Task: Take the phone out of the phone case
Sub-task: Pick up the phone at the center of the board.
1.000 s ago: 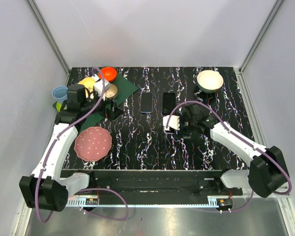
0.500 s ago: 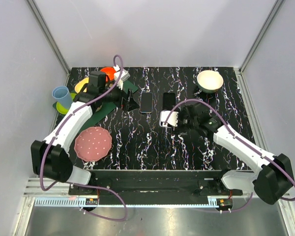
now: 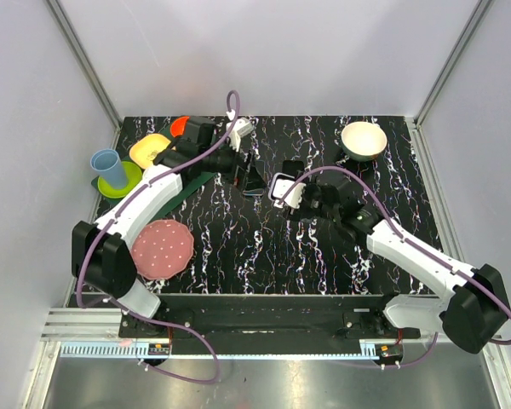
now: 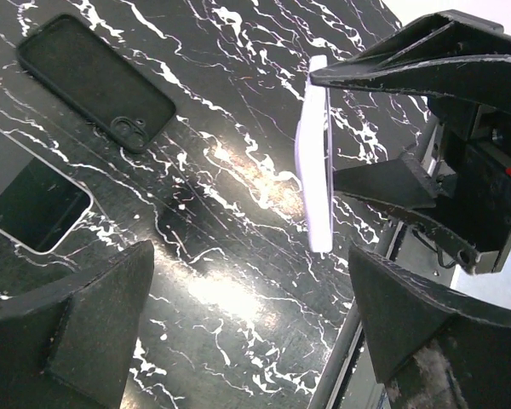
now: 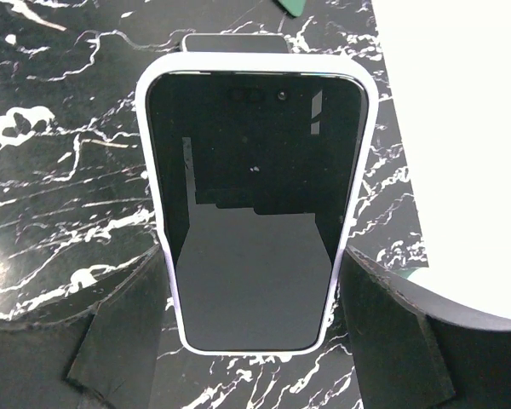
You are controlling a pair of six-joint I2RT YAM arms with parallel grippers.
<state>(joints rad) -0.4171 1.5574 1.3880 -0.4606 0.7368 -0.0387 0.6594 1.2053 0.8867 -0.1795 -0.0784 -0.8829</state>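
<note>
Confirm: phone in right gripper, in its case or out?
In: white case rim surrounds the dark screen of the phone, clamped in the right gripper.

Pale lilac phone case (image 5: 254,63), black phone (image 5: 255,213), white-veined black table (image 3: 238,247).

The phone (image 5: 255,213) sits in the phone case (image 5: 255,63), held on edge at the centre of the overhead frame between the right fingers (image 5: 111,328). Just left of it, the left fingers (image 4: 77,332) hang spread over the surface (image 3: 324,256), next to a second phone (image 4: 34,204) with an empty case (image 4: 94,81) beside it. A bowl (image 3: 364,141) sits upper right. At upper left, a cup (image 3: 106,164) stands on a small plate (image 3: 129,179), with a dish (image 3: 149,150) behind. A larger plate (image 3: 162,247) lies lower left.
</note>
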